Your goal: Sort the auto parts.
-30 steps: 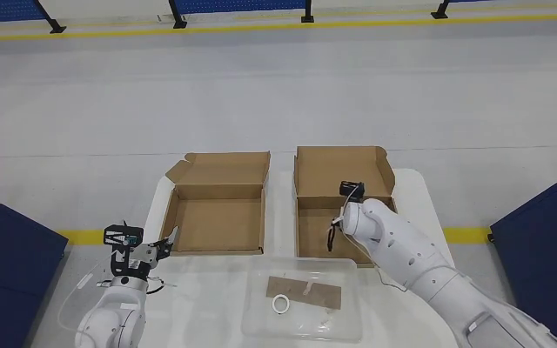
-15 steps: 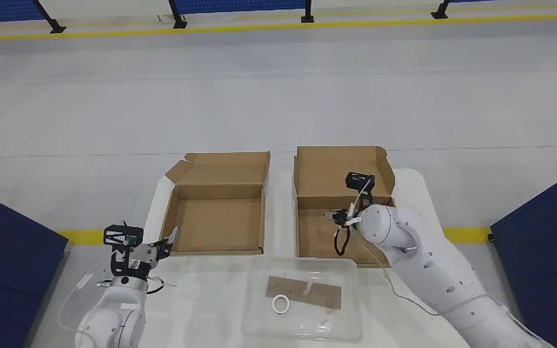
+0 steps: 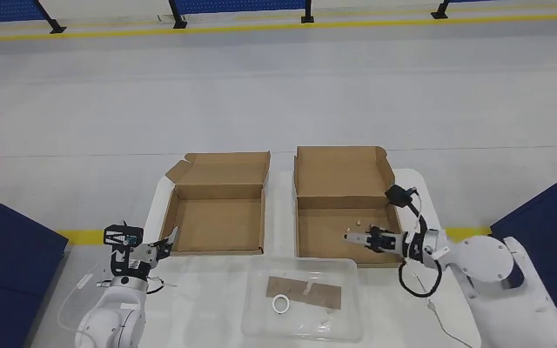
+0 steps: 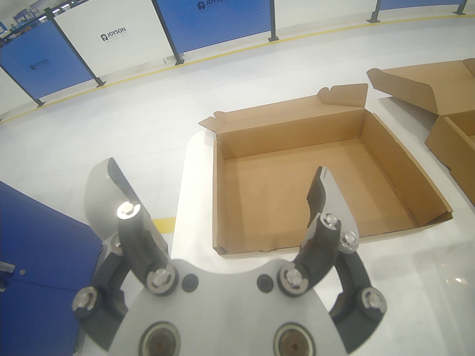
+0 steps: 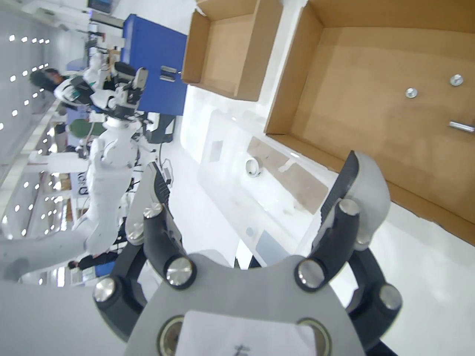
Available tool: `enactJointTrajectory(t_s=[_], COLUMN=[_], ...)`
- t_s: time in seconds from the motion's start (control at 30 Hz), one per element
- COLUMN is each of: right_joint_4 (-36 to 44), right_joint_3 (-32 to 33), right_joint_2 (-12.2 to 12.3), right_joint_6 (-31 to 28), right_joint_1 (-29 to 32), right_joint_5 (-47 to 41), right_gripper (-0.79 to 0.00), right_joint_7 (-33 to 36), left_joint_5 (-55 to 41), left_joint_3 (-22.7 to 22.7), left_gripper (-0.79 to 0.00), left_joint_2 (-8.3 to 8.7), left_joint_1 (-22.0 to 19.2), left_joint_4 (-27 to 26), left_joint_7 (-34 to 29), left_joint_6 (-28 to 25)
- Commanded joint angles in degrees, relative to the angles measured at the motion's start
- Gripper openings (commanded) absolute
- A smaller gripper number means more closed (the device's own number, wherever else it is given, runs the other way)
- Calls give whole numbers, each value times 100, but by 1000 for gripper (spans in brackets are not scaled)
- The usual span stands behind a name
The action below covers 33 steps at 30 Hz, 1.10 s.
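The right gripper (image 3: 372, 237) is held open and empty over the right side of the right box (image 3: 318, 242), by its near wall. On the box floor two round discs (image 5: 410, 92) and a pin (image 5: 461, 125) are seen, the pin lying flat with its long axis level. Past that wall a tray (image 3: 261, 326) is set, where a white ring (image 3: 280, 304) lies hole upward beside a cardboard strip (image 3: 324, 297). The left gripper (image 3: 167, 243) is held open by the left box (image 3: 218, 226).
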<state>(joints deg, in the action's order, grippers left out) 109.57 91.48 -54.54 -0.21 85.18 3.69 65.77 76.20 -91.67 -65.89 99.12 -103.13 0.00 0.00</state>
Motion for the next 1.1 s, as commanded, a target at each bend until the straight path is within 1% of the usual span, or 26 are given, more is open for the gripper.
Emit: enactJointTrajectory(t_s=[0.0,0.03,0.17,0.33,0.43,0.57,0.73,1.07], right_joint_4=[-102,-164,-356,-519,-618,-485,-323,-323], right_joint_3=[274,422,783,1093,1245,1320,1295,1295], right_joint_2=[21,36,75,115,134,196,294,294], right_joint_6=[-503,-770,-1390,-2001,-2251,-2218,-2224,-2224], right_joint_1=[194,316,624,950,1114,1334,1454,1454], right_joint_5=[-459,-714,-1365,-2097,-2471,-2775,-3020,-3020], right_gripper=[0,0,0,0,0,0,0,0], right_joint_7=[198,357,772,1324,1578,1614,1609,1609], left_joint_5=[0,0,0,0,0,0,0,0], left_joint_3=[0,0,0,0,0,0,0,0], left_gripper=[0,0,0,0,0,0,0,0], left_joint_2=[0,0,0,0,0,0,0,0], left_joint_1=[0,0,0,0,0,0,0,0], left_joint_4=[0,0,0,0,0,0,0,0], left_joint_7=[0,0,0,0,0,0,0,0], left_joint_6=[0,0,0,0,0,0,0,0])
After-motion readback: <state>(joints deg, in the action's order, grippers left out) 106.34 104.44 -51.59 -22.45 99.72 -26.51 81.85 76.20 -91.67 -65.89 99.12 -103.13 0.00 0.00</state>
